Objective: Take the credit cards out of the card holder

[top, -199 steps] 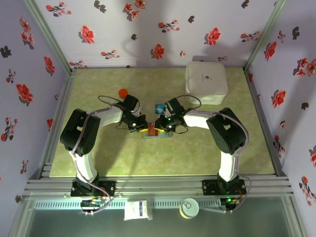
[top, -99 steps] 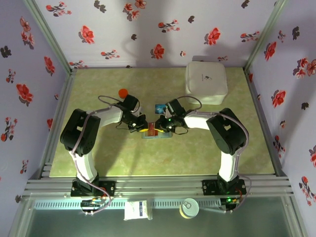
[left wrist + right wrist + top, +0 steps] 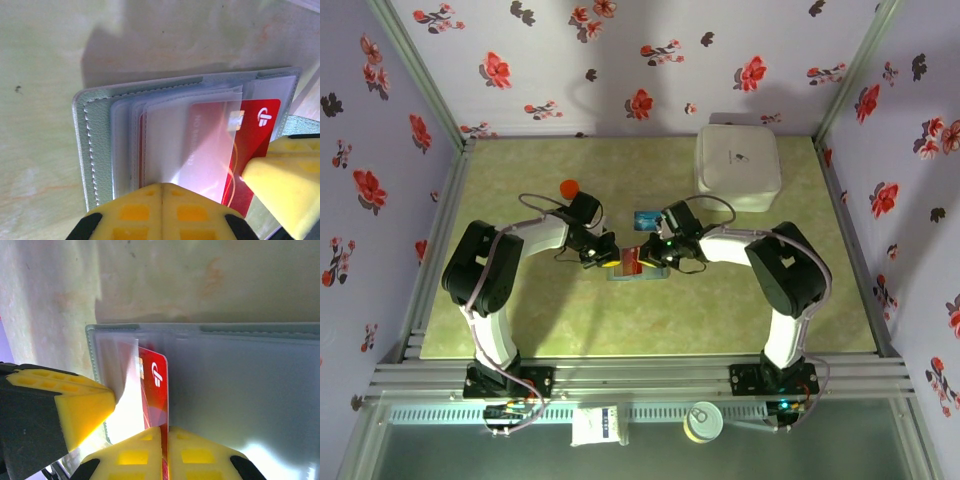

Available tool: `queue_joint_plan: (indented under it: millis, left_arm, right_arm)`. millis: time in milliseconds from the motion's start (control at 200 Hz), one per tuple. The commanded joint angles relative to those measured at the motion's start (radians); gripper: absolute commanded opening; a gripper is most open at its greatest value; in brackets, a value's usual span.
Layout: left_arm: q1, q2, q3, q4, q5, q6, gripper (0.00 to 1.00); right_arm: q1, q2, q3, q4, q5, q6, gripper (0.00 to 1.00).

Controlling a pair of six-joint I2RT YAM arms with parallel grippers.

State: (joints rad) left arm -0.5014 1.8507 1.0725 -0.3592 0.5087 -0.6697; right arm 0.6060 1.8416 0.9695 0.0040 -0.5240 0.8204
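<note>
The grey-blue card holder (image 3: 640,274) lies open mid-table, its stitched edge (image 3: 82,150) and clear sleeves in the left wrist view. My left gripper (image 3: 610,258) is shut, its tips (image 3: 162,186) pinching a clear sleeve of the holder near its edge. A red credit card (image 3: 257,132) sticks halfway out of a sleeve. My right gripper (image 3: 165,429) is shut on that red card's (image 3: 157,380) lower edge, over the holder's other panel (image 3: 240,385). A blue credit card (image 3: 645,220) lies on the table just beyond the holder.
A large white square box (image 3: 737,165) stands at the back right. A small orange-red object (image 3: 569,187) sits behind the left arm. Flowered walls close in the table on three sides.
The right gripper's jaws have closed onto the red card, and the right arm has shifted slightly. The left gripper has stayed shut in place on the sleeve.
</note>
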Motion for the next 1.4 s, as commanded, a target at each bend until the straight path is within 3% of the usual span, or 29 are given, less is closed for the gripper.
queue_joint_plan:
  millis: [0,620,1395]
  left_arm:
    - [-0.004,0.027,0.006,-0.049,-0.004,0.016,0.00]
    - [-0.005,-0.017,0.021,-0.008,0.011,0.003,0.00]
    - [0.020,-0.113,-0.008,0.015,0.012,0.005,0.00]
  right_arm:
    - [-0.019,-0.028,-0.028,-0.026,0.021,-0.001,0.09]
    - [-0.043,-0.142,0.056,-0.263,0.093,-0.180,0.02]
    - [-0.042,-0.142,0.440,-0.821,0.340,-1.076,0.00]
